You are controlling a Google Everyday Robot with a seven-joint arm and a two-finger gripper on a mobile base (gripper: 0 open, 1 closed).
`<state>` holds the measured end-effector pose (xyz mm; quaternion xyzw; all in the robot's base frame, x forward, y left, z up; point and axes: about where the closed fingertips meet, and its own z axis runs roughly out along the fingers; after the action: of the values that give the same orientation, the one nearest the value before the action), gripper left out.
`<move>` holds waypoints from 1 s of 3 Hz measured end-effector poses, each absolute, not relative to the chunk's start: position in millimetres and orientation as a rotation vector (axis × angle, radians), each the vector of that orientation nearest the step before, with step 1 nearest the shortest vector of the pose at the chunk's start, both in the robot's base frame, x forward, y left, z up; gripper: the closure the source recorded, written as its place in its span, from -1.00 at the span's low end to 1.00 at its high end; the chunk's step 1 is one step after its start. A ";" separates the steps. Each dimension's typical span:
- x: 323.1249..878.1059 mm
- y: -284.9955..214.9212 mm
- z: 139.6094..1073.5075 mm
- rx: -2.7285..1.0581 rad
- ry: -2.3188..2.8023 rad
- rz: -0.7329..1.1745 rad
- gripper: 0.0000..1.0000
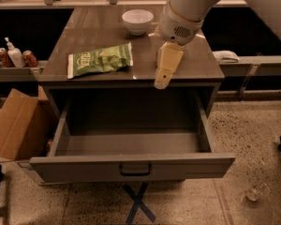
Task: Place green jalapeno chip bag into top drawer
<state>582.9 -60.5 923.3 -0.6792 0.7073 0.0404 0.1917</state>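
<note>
Camera view, top drawer open, green jalapeno chip bag on cabinet top, claw nr front edge, grip unclear.

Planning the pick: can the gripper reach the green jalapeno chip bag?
Probably yes: the gripper hangs at the edge of the countertop, close to the green jalapeno chip bag, with nothing between them.

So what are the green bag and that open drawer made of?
The green jalapeno chip bag looks like foil or plastic film: creased, slightly shiny. The top drawer looks like painted metal, perhaps: flat matte grey panels. The end effector, above the front edge of the counter right of the bag, seems cream plastic.
</note>
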 end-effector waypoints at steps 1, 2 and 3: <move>614.6 -37.4 904.1 -1.947 1.970 0.139 -1.00; 645.3 -12.2 892.5 -1.938 1.945 0.185 -1.00; 664.1 9.3 885.0 -1.920 1.926 0.234 -1.00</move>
<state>664.1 9.3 885.0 -0.6886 0.6907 0.0837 0.2044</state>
